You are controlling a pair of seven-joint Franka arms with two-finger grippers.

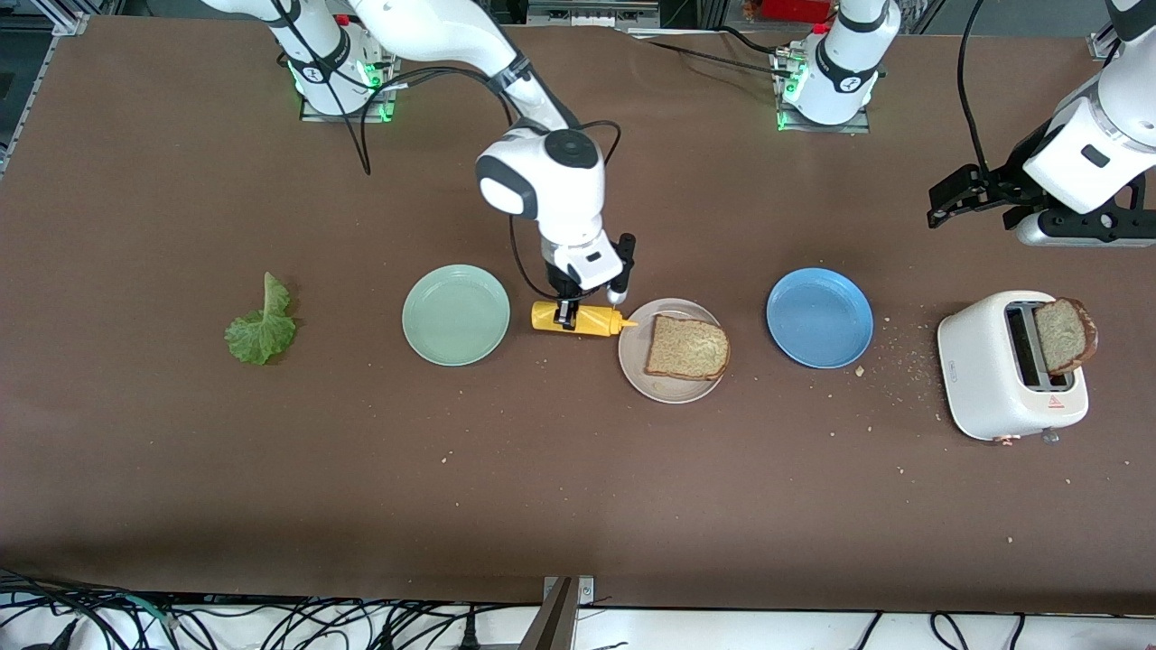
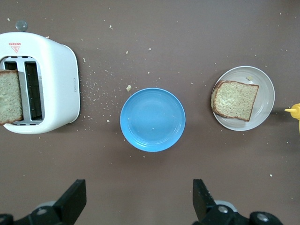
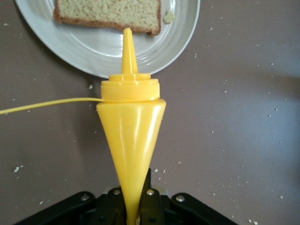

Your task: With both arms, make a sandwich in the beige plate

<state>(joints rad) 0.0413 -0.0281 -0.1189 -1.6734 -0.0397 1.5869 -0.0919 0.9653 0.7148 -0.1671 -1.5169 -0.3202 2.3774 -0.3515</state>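
Observation:
The beige plate [image 1: 666,388] holds one slice of brown-crusted bread [image 1: 688,348]. It also shows in the right wrist view [image 3: 93,51] and the left wrist view [image 2: 263,93]. My right gripper [image 1: 567,314] is shut on a yellow squeeze bottle [image 1: 582,319], which lies level with its nozzle at the plate's rim. A second bread slice [image 1: 1064,336] stands in the white toaster [image 1: 998,370]. The lettuce leaf [image 1: 262,327] lies on the table toward the right arm's end. My left gripper [image 1: 941,204] is open and empty, up in the air above the table near the toaster.
A mint-green plate [image 1: 456,314] sits between the lettuce and the bottle. A blue plate [image 1: 819,317] sits between the beige plate and the toaster. Crumbs are scattered around the toaster.

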